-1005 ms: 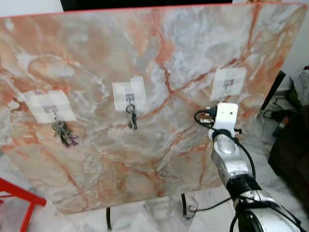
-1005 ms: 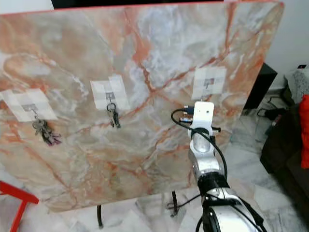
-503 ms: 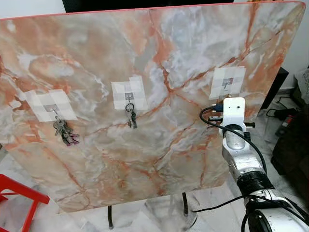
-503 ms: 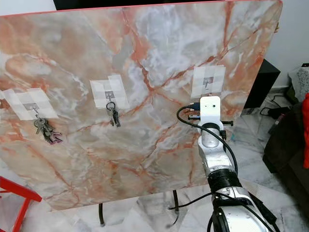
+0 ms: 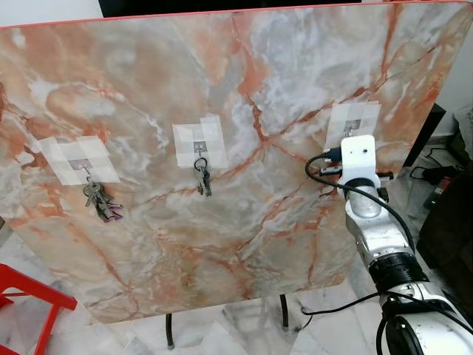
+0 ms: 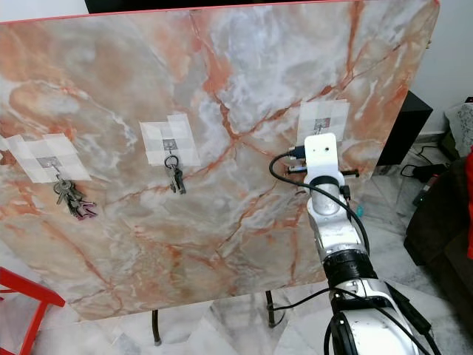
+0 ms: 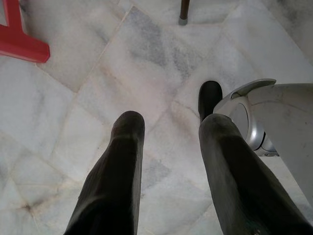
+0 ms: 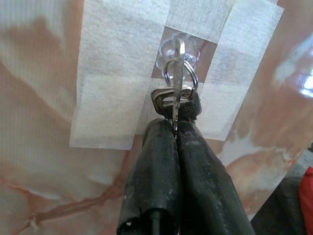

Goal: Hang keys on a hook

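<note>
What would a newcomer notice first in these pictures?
First, the large marble board standing upright, with three taped hooks in a row. Key bunches hang from the left hook and the middle hook. At the right hook, the right tool is shut on a set of keys, its ring at the hook.

Marble board point(image 5: 244, 96) upright on floor point(image 7: 146, 63). On board: middle hook point(image 5: 198, 146) w/ keys point(image 5: 202, 180); left hook point(image 5: 83, 163) w/ key bunch point(image 5: 100, 203); right hook point(image 8: 180, 48), right claw point(image 8: 175, 128) pressing keys point(image 8: 177, 100) at it.

Home room, white marble tile floor point(image 7: 73, 122), dark sofa edge point(image 6: 436, 237), marble-patterned hook board point(image 5: 244, 89)
</note>
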Motion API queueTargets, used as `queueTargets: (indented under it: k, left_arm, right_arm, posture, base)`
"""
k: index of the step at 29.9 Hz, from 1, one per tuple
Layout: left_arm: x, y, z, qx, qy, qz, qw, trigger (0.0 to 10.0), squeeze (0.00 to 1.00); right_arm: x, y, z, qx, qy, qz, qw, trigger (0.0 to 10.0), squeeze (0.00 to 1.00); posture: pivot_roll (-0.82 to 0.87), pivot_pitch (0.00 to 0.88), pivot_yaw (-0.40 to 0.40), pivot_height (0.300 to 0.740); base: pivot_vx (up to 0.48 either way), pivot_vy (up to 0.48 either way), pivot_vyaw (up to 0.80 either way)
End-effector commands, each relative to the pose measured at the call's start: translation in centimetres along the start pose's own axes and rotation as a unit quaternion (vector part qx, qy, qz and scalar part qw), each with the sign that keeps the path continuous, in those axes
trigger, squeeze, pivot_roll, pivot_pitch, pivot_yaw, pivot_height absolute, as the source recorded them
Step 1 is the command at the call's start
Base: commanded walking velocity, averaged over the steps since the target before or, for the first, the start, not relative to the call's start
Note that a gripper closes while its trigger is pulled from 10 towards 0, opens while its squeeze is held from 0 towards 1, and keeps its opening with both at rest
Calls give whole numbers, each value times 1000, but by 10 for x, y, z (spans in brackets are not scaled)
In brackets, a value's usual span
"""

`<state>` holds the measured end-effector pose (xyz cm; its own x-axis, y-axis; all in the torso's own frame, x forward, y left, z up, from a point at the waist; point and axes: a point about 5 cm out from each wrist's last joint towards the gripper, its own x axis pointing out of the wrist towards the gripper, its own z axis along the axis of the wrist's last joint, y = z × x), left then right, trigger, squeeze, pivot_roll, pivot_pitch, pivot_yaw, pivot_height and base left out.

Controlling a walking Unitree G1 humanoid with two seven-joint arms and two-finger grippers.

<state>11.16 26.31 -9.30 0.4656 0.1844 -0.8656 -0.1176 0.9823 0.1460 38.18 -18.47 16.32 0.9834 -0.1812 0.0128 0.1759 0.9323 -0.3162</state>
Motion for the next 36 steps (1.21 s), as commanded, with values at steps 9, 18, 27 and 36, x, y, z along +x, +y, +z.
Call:
queueTargets:
  k: [9,18,27,36]
  left_arm:
    - [0,3,0,4,3,-2,1000,10000,0]
    - [0,3,0,8,2,-6,1000,10000,0]
    - [0,3,1,10,2,-8,1000,10000,0]
    - [0,3,1,13,2,-10,1000,10000,0]
  right_arm:
    - [2,-5,6,-10,5,-1,1000,10000,0]
    - [-1,2,-2,-13,22,22,999,10000,0]
    - [-1,-6,1,-12,17,2,1000,10000,0]
    - [-2,-12,1,-9,18,-19,1000,10000,0]
  posture:
    - [132,0,22,740]
    - [131,0,24,740]
    - [129,0,27,740]
    - [130,0,30,740]
  base:
    - [0,0,0]
    - [0,0,0]
    - [0,0,0]
    - [0,0,0]
